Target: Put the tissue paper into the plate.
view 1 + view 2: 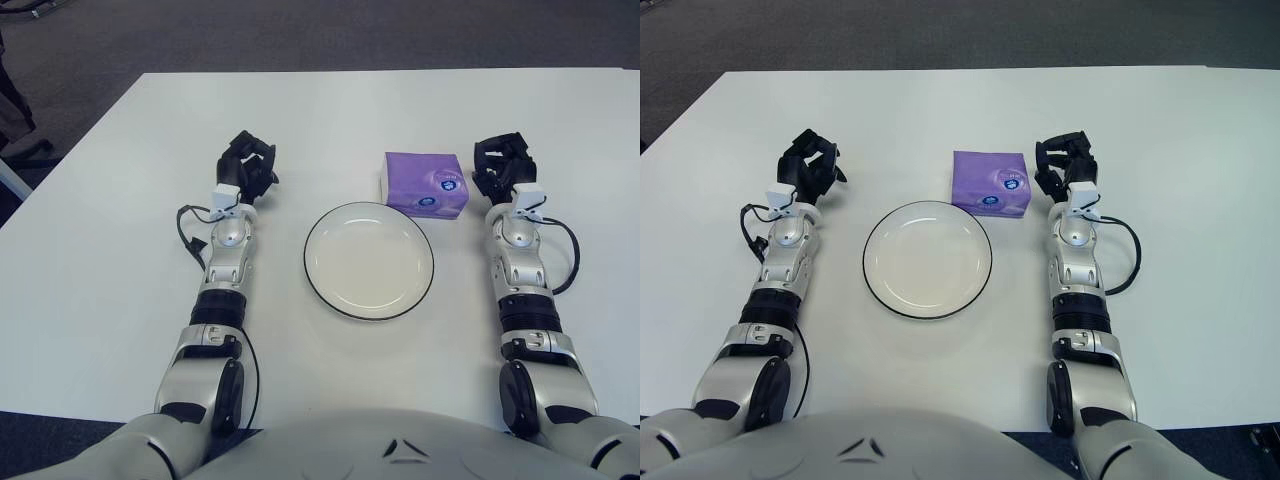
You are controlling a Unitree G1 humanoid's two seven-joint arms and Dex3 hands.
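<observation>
Looking down through the left eye view, a purple tissue pack (424,184) lies flat on the white counter (100,260), just beyond the far right edge of the empty black-rimmed plate (369,260), close to its rim but outside it. The pack is nearly square, slightly wider across the counter than deep, with its printed round label toward the near right corner. The right hand (503,166) shows just to the right of the pack, fingers curled and gripping nothing; a small gap separates them. The left hand (247,167) shows well left of the plate, fingers likewise curled around nothing.

In the right eye view the same layout repeats, shifted leftward: pack (990,182), plate (927,259), right hand (1065,163), left hand (810,165). This view takes in more counter to the right of the right arm, while the left eye view reveals more dark floor (70,60) past the counter's left corner.
</observation>
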